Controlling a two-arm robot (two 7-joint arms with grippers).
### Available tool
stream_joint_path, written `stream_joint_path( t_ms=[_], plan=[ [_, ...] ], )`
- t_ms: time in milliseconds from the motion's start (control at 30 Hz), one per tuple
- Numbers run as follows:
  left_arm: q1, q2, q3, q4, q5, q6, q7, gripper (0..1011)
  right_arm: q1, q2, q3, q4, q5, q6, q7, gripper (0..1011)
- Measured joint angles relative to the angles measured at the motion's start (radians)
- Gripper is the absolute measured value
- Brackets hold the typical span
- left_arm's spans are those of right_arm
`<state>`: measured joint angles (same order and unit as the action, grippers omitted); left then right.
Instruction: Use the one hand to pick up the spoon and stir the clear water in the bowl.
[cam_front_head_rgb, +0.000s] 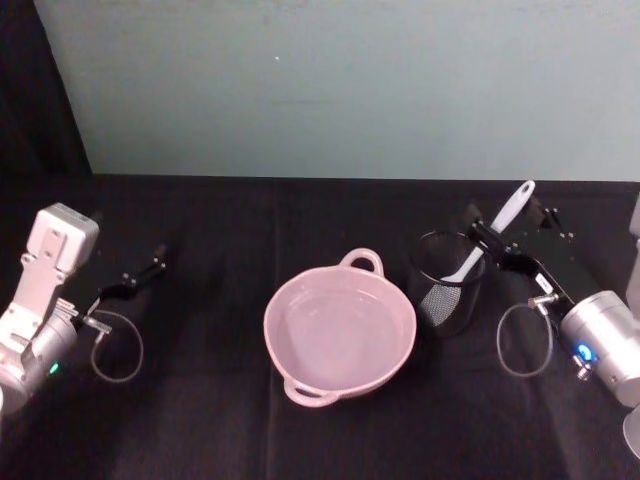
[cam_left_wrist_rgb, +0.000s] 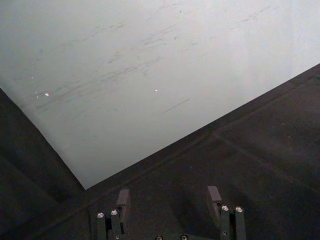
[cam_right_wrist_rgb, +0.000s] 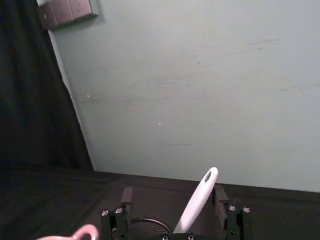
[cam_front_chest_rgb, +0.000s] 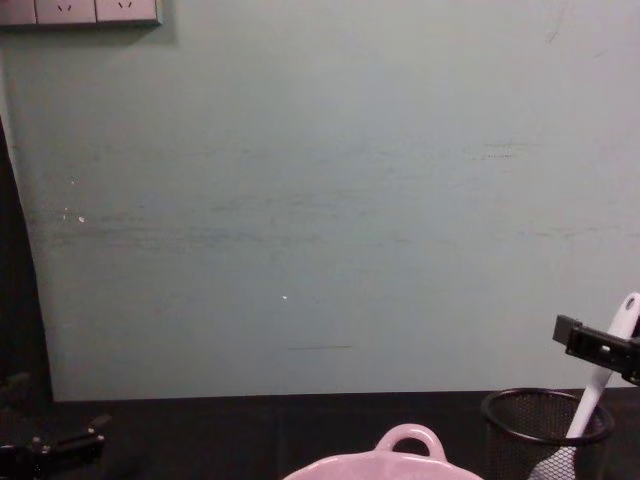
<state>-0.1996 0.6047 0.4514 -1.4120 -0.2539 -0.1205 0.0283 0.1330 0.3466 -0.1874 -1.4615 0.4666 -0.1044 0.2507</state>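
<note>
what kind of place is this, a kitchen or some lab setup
Likely a lab test bench, not a kitchen: a black-draped table against a bare pale wall, with just a bowl, mesh cup and spoon.

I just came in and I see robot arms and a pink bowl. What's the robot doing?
The right black flat gripper is reaching around the long white plastic spoon, which stands leaning in a black wire-mesh cup. Its fingers are open on either side of the handle, so it has not grabbed the spoon yet. The pale pink glossy bowl of clear water sits beside the cup on the black table, waiting to be stirred. The left gripper rests open, off to the side.
</note>
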Motion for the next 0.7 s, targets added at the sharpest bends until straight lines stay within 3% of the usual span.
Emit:
stream_joint_path(
  t_ms=[300, 700],
  plan=[
    [0.000, 0.000, 0.000, 0.000, 0.000, 0.000, 0.000, 1005, -0.008, 0.011, -0.014, -0.019, -0.139, -0.010, -0.058, 1002],
    [0.000, 0.000, 0.000, 0.000, 0.000, 0.000, 0.000, 1005, -0.071, 0.018, 0.002, -0.107, -0.241, -0.009, -0.102, 1003]
  ],
)
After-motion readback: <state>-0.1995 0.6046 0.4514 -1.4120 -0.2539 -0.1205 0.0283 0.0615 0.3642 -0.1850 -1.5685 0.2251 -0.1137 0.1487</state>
